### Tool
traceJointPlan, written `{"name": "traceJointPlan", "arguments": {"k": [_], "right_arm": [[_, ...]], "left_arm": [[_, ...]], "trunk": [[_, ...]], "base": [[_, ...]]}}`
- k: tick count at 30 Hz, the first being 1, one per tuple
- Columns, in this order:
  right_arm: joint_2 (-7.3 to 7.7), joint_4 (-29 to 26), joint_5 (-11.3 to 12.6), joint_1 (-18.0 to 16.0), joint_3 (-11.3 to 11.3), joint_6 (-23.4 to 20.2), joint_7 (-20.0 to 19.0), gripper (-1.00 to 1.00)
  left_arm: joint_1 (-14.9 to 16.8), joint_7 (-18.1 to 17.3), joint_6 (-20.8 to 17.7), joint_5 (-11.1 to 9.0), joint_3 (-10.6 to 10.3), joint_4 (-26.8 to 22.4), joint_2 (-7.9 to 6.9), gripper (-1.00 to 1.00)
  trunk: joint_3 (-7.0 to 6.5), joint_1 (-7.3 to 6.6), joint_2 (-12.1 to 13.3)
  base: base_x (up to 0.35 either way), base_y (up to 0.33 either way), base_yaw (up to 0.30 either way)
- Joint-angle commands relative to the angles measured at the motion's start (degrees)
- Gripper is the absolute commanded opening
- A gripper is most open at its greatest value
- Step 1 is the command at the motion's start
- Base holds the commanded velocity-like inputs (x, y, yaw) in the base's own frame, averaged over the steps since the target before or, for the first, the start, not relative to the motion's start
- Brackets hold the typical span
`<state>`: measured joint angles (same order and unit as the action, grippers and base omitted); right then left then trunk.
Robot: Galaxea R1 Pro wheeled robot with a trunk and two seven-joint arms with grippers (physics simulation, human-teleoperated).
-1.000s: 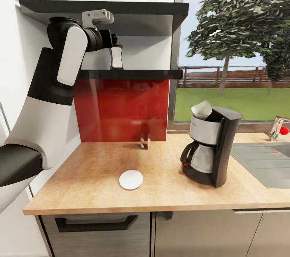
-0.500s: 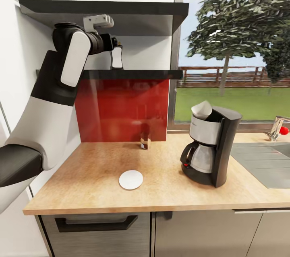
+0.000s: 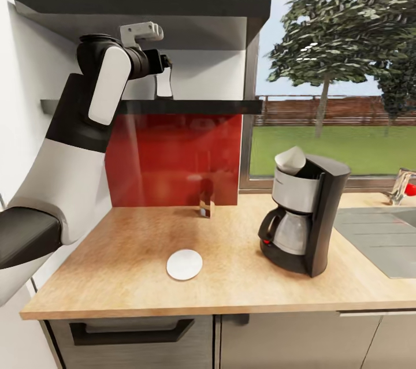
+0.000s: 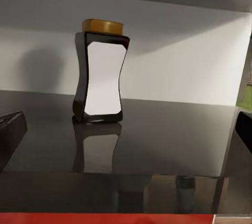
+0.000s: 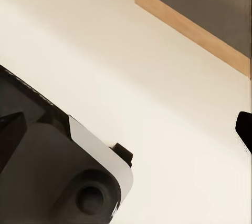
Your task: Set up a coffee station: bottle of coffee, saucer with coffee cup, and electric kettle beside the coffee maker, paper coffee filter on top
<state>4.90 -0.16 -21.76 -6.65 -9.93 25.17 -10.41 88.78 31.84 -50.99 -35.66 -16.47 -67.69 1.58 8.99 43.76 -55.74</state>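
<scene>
bottle of coffee ahead of jaws (untouched, upright)

We are seeing bright, even daylight coming in through the window. The coffee maker is casting a soft shadow on the countertop. The red backsplash is showing faint reflections. The glossy black shelf is mirroring the coffee bottle, which is throwing a blurred shadow on the wall. Renders are looking slightly soft throughout.
</scene>
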Motion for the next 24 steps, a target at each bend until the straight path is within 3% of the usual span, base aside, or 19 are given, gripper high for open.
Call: {"name": "traceJointPlan", "arguments": {"k": [1,19,24], "right_arm": [[0.02,0.0,0.4,0.0,-0.4,0.1,-0.2,1.00],[0.02,0.0,0.4,0.0,-0.4,0.1,-0.2,1.00],[0.02,0.0,0.5,0.0,-0.4,0.1,-0.2,1.00]], "left_arm": [[0.1,0.6,-0.1,-0.6,-0.1,0.0,0.00,1.00],[0.1,1.1,0.0,-0.6,-0.3,0.1,0.00,1.00],[0.1,1.2,0.0,-0.5,-1.4,0.2,0.00,1.00]], "trunk": [[0.09,0.03,-0.1],[0.09,0.03,-0.1],[0.09,0.03,-0.1]], "base": [[0.152,-0.111,0.000],[0.065,-0.053,0.000],[0.002,-0.002,0.000]]}}
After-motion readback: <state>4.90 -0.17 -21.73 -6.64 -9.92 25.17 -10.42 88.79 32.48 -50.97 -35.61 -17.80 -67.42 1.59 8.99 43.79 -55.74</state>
